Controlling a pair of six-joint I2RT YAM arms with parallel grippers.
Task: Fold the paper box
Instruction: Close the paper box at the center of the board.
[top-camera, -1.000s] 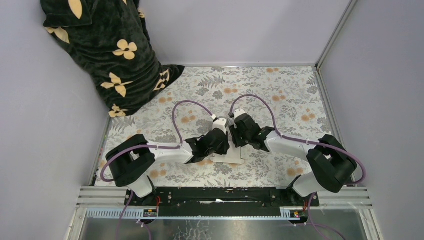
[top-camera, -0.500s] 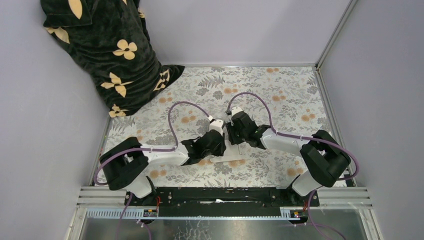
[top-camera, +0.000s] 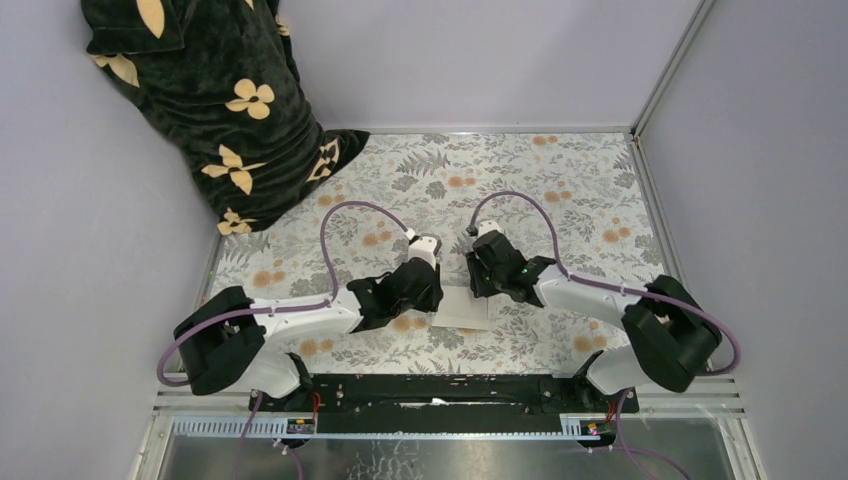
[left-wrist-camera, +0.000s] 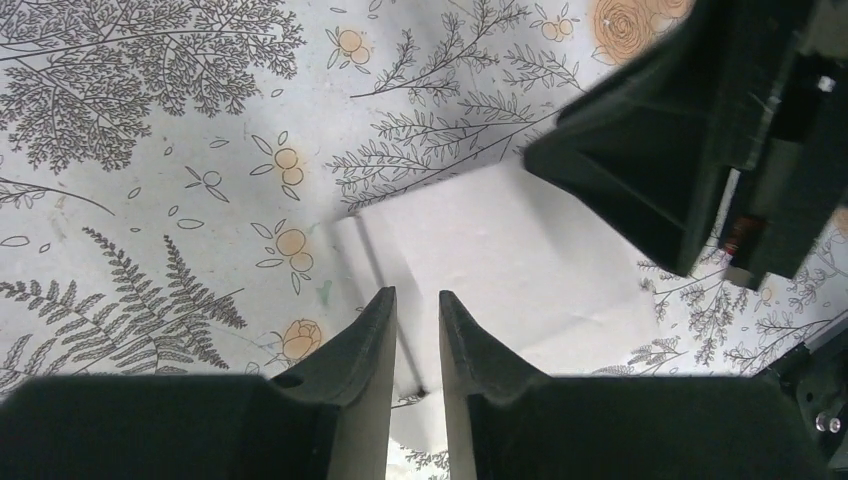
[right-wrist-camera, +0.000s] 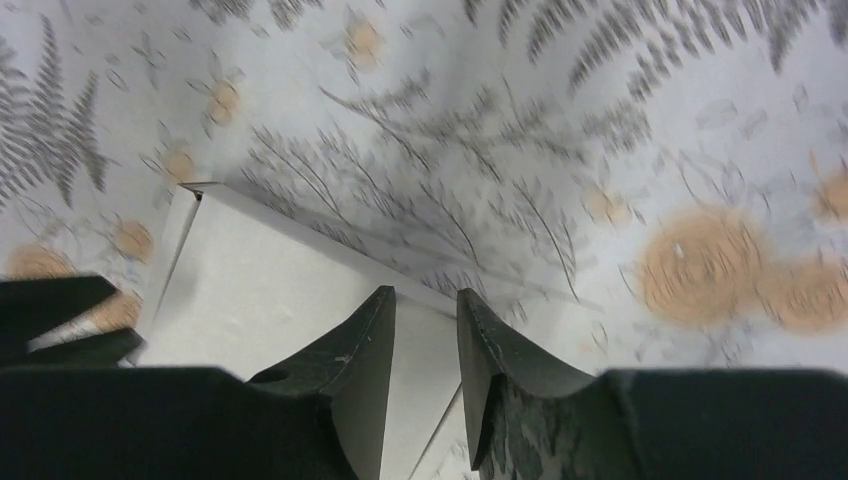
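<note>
The paper box (top-camera: 462, 308) lies as a flat white creased sheet on the floral tabletop between the two arms. My left gripper (top-camera: 428, 283) hovers at its left edge. In the left wrist view its jaws (left-wrist-camera: 417, 293) stand a narrow gap apart above a fold line of the paper box (left-wrist-camera: 500, 250), with nothing between them. My right gripper (top-camera: 488, 277) is at the sheet's far right side. In the right wrist view it (right-wrist-camera: 425, 292) is also narrowly open, just above the paper box (right-wrist-camera: 270, 290) near its edge. Its black body (left-wrist-camera: 700, 130) fills the left wrist view's upper right.
A black cloth with yellow flowers (top-camera: 220, 100) is heaped in the back left corner. Grey walls close in the left, back and right sides. A metal rail (top-camera: 450, 395) carrying the arm bases runs along the near edge.
The two grippers have drawn apart, the left one going left and the right one going right. More of the white sheet shows between them.
</note>
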